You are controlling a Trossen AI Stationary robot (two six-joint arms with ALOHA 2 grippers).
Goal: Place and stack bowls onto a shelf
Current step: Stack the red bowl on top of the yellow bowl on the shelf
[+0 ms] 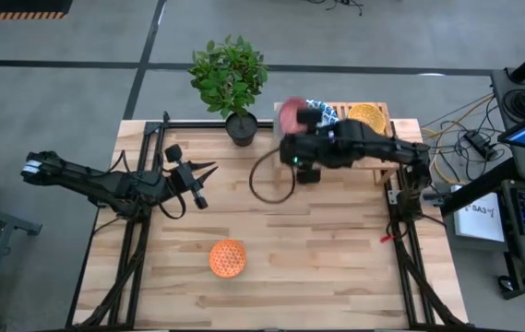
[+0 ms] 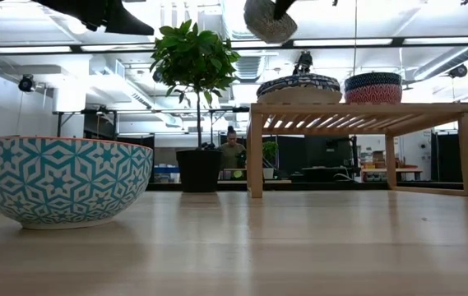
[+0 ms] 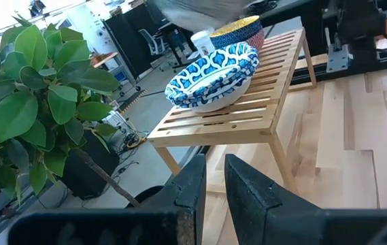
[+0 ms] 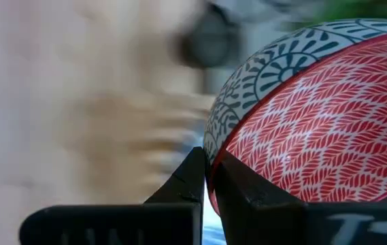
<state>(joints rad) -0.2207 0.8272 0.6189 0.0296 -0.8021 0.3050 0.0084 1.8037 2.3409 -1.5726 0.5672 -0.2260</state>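
My right gripper (image 1: 297, 118) is shut on a bowl with a pink-red inside (image 1: 290, 112) and hangs over the left end of the slatted wooden shelf (image 1: 384, 129). In the low view the bowl (image 2: 271, 20) is high above the shelf (image 2: 357, 111). A blue-and-white bowl (image 3: 213, 75) and a yellow-inside bowl (image 3: 237, 30) sit by their bases on the slats. An orange-inside bowl (image 1: 228, 258) rests on the table near its front edge. My left gripper (image 1: 208, 169) is shut and waits left of centre, pointing at the shelf. My right gripper pinches the pink-red bowl's rim (image 4: 215, 160), one finger (image 4: 247, 194) on the red-patterned inside and the other on the blue-grey outer wall. The bowl is lifted clear, above the shelf's left end and the blue-and-white bowl.
A potted plant (image 1: 232, 78) in a black pot stands at the table's far edge, just left of the shelf. Black frame rails run along the left (image 1: 133, 240) and right (image 1: 410, 249) sides. Bare wooden tabletop (image 1: 317, 240) lies between the shelf and the near edge.
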